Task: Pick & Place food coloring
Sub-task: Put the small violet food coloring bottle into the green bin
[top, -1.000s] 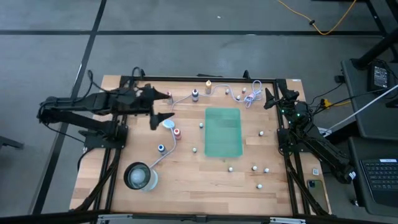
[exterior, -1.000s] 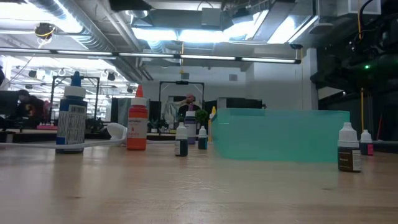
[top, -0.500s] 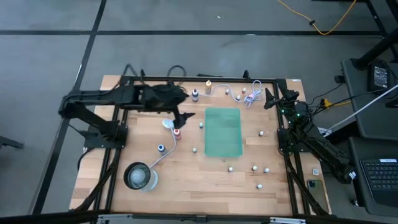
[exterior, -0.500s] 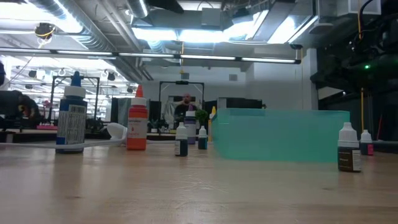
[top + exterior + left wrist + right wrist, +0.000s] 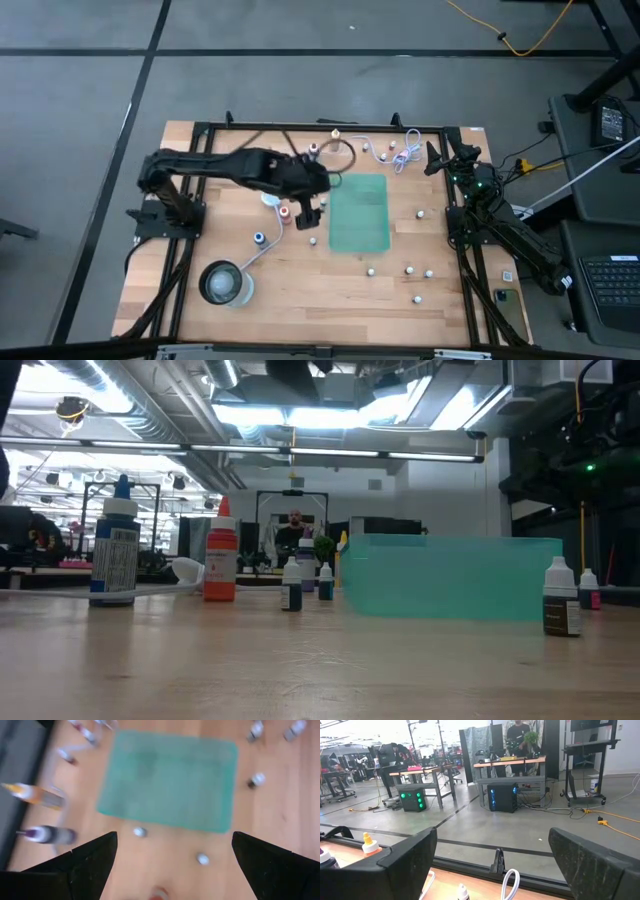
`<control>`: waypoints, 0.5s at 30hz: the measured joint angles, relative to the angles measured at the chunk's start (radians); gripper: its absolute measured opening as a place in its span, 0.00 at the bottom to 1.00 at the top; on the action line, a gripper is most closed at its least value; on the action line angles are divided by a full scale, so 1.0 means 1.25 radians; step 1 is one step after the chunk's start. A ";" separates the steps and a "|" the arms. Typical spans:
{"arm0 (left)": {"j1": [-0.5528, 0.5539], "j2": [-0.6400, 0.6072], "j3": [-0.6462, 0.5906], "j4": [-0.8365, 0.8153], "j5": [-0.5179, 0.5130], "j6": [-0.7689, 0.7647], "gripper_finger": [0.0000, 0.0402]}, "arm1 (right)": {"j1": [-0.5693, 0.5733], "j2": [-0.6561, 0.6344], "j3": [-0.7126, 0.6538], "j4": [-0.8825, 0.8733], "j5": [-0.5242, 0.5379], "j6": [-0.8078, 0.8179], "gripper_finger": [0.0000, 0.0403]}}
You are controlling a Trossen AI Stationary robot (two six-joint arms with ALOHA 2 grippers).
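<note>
Food coloring (image 5: 285,212) beside open left gripper (image 5: 311,214).

The dark left arm reaches from its base at the left edge of the bench across toward the middle, its 6 joints stretched nearly flat in the high view, wrist angled down. The left claw (image 5: 312,214) hangs above the bench, and in the left wrist view its 2 dark fingers (image 5: 85,862) stand wide apart with nothing between them. The dark right arm sits folded at the right edge of the bench, and the right claw (image 5: 432,160) points toward the far side, its 2 fingers (image 5: 400,865) also spread wide and holding nothing.
</note>
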State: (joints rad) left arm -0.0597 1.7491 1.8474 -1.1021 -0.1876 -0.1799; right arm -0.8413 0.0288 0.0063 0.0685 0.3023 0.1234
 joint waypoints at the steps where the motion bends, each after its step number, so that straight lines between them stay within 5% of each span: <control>1: -0.003 0.016 0.009 -0.014 0.019 0.000 0.97 | 0.000 0.000 0.000 0.000 0.000 0.000 0.95; 15: -0.045 0.136 0.021 -0.068 0.078 0.035 0.97 | 0.000 0.000 0.000 0.000 0.000 0.000 0.95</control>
State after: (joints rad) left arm -0.1162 1.9197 1.8732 -1.1866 -0.0901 -0.1362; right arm -0.8410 0.0288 0.0066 0.0685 0.3020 0.1231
